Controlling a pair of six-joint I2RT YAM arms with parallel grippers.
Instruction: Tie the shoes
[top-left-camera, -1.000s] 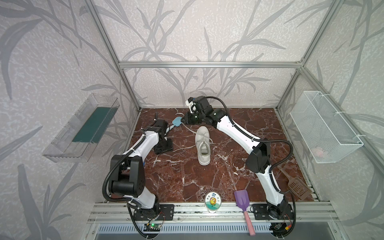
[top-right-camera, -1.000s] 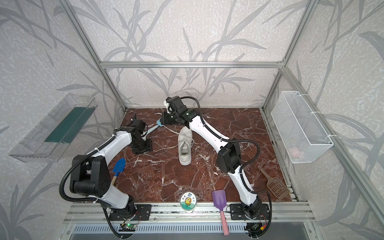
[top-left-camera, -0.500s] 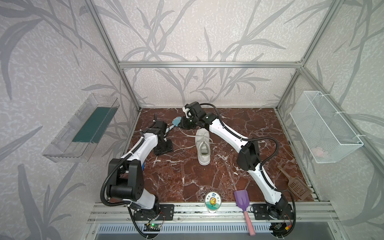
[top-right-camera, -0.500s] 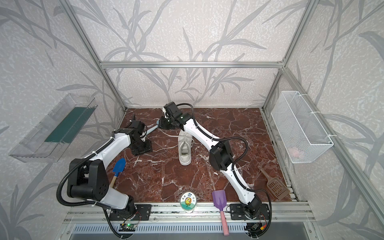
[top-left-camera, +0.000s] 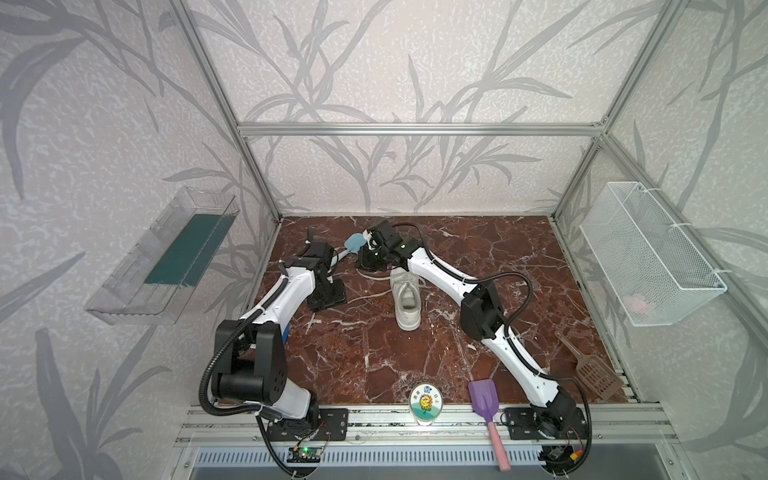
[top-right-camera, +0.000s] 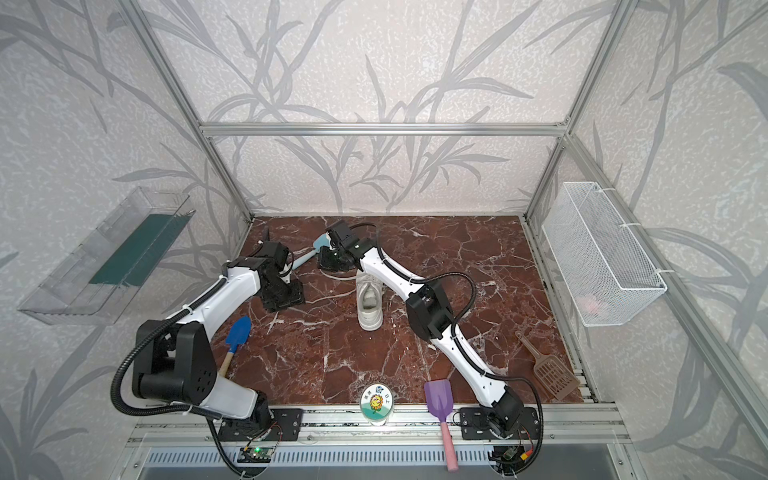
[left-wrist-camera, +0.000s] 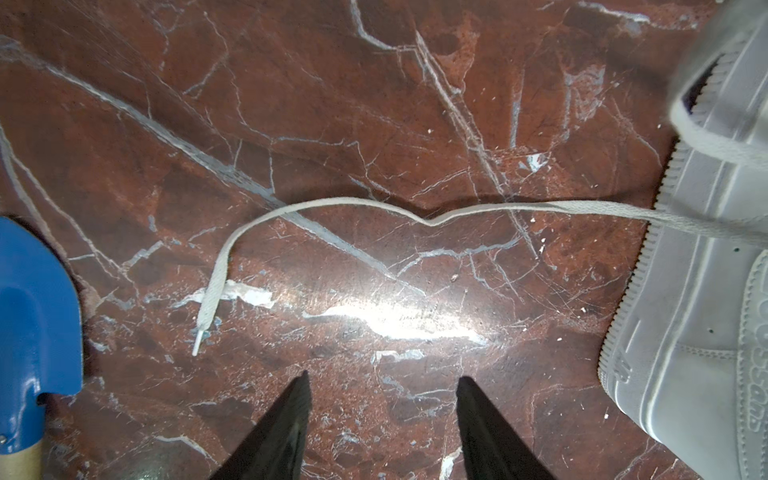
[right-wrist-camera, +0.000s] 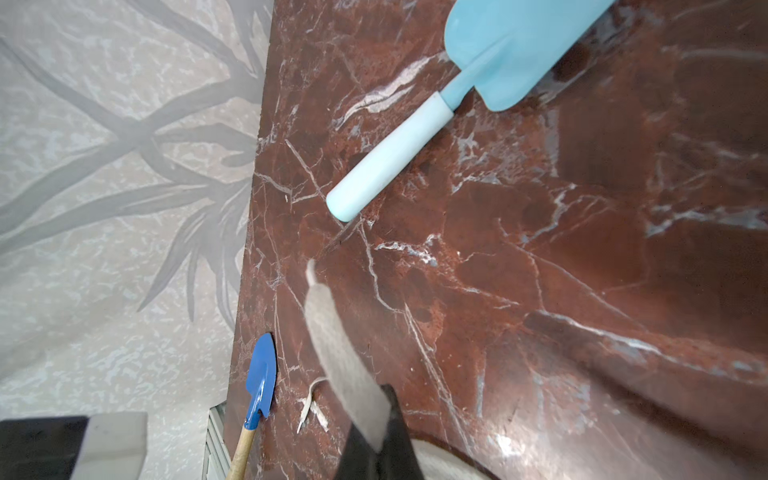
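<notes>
One step only: lower spread left gripper (left-wrist-camera: 383, 376) squarely onto loose lace (left-wrist-camera: 332, 202) while pinching the other lace (right-wrist-camera: 328, 328) in right gripper (right-wrist-camera: 384, 401).

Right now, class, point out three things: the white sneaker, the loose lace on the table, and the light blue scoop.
white sneaker (top-left-camera: 407, 320): in a top view, on its near end.
loose lace (left-wrist-camera: 345, 200): left wrist view, on its middle stretch.
light blue scoop (right-wrist-camera: 392, 153): right wrist view, on its pale handle.

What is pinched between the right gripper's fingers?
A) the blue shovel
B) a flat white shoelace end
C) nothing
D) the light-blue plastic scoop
B: in the right wrist view the flat white shoelace end sticks out between the shut fingers of the right gripper.
</notes>
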